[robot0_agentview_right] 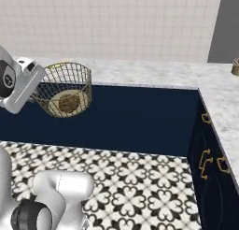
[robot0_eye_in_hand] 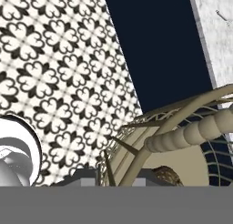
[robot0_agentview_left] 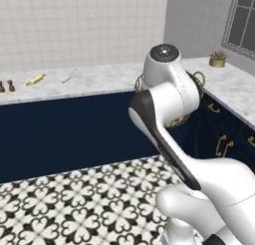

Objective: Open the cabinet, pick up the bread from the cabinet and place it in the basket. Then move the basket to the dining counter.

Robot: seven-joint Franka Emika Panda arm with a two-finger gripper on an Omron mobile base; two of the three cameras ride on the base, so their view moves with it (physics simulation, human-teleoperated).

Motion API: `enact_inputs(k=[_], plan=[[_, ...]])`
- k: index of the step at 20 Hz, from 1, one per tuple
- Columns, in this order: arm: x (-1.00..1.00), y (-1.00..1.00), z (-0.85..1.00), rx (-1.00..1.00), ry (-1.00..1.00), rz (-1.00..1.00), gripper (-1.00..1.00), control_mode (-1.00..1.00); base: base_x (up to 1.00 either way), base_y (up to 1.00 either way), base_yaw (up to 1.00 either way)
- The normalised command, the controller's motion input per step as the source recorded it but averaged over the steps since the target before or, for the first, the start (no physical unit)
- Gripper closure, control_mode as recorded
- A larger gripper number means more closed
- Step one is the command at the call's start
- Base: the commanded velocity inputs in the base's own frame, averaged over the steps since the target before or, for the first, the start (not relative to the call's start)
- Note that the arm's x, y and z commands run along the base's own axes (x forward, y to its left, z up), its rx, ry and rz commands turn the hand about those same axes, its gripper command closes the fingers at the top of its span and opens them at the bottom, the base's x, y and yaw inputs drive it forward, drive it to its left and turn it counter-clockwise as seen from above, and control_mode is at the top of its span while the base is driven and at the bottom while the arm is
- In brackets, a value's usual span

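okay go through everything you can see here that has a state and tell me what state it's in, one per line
basket: held off the surface in front of the dining counter, upright, bread inside
bread: lying in the bottom of the basket
gripper: shut on the basket's rim
dining counter: basket not yet set on it
cabinet doors: closed where they show
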Motion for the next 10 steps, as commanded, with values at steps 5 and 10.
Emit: enact_inputs(k=[5, 10], plan=[[0.00, 0.00, 0.00, 0.00, 0.00, 0.00, 1.00, 1.00, 1.00, 0.24, 0.00], [0.00, 0.00, 0.00, 0.00, 0.00, 0.00, 1.00, 1.00, 1.00, 0.21, 0.00]])
